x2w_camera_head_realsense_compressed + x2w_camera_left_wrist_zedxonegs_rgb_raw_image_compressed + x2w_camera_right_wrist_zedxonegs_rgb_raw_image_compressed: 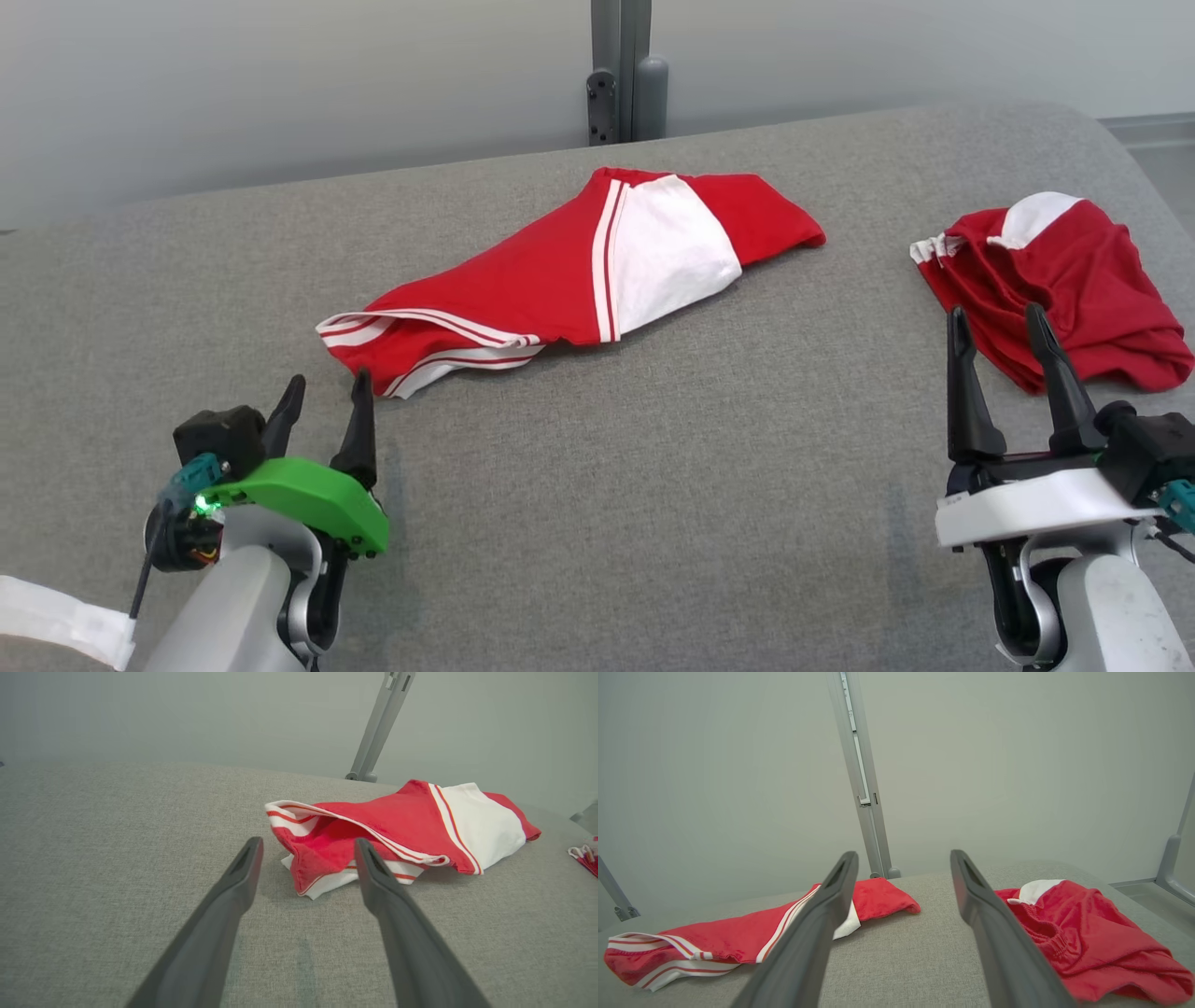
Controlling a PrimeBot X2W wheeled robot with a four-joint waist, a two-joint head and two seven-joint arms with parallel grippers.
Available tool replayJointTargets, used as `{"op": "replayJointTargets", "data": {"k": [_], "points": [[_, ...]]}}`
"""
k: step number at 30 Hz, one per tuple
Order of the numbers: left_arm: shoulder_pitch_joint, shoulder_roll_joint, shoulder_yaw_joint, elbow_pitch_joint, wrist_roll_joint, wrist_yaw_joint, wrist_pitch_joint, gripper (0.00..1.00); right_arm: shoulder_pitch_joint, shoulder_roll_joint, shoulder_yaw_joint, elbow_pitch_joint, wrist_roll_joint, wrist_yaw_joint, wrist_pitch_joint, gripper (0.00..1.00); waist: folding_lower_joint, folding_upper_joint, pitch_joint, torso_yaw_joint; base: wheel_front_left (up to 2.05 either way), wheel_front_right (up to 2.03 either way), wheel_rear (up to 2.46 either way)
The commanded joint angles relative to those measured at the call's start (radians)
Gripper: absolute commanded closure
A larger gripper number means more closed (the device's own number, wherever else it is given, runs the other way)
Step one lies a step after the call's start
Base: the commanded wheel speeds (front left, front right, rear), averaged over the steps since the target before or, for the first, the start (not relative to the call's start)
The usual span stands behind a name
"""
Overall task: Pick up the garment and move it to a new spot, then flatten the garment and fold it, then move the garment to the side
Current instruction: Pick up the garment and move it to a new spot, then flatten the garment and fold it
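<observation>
Bare bench (672,485) is seen between the left gripper (329,378) and the right gripper (994,311). The middle is taken up by the red-and-white garment (523,289), its hem just beyond the left jaws. A second red garment (1083,280) is bunched at the right, just ahead of the right jaws. Between the garments a free strip is seen; behind the far edge a grey post (624,75) is set

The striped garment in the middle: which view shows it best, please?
Head view: the striped garment lies whole, unobstructed. Left wrist view shows its hem end close, right wrist view its length, each partly behind a tool finger.
</observation>
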Motion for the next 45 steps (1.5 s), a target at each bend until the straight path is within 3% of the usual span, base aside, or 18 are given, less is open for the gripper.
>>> {"op": "replayJointTargets", "data": {"k": [1, 10, 18, 28, 45], "points": [[0.032, 0.006, -0.001, -0.026, 0.017, 0.007, -0.011, 0.00, 0.018, -0.002, -0.001, 0.002, -0.011, 0.000, 0.006, 0.00, 0.0001, -0.0001, -0.030, 0.017, 0.00, 0.00, 0.00], [0.201, 0.002, 0.053, -0.293, 0.096, 0.082, -0.033, 0.00, 0.051, -0.002, 0.031, 0.004, -0.041, 0.000, 0.029, 0.00, 0.0001, -0.0001, -0.063, 0.032, 0.00, 0.00, 0.00], [0.365, -0.056, 0.143, -0.483, 0.222, 0.138, -0.033, 0.00, 0.076, -0.002, 0.071, 0.040, -0.015, 0.000, 0.011, 0.00, 0.0001, -0.0001, -0.071, 0.045, 0.00, 0.00, 0.00], [0.431, -0.107, 0.192, -0.521, 0.306, 0.126, -0.033, 0.00, 0.086, -0.002, 0.102, 0.096, 0.011, 0.000, -0.023, 0.00, 0.0001, -0.0001, -0.075, 0.057, 0.00, 0.00, 0.00], [0.423, -0.133, 0.226, -0.496, 0.343, 0.098, -0.033, 0.00, 0.061, -0.002, 0.107, 0.127, -0.002, 0.000, -0.037, 0.00, 0.0001, -0.0001, -0.068, 0.058, 0.00, 0.00, 0.00]]}}
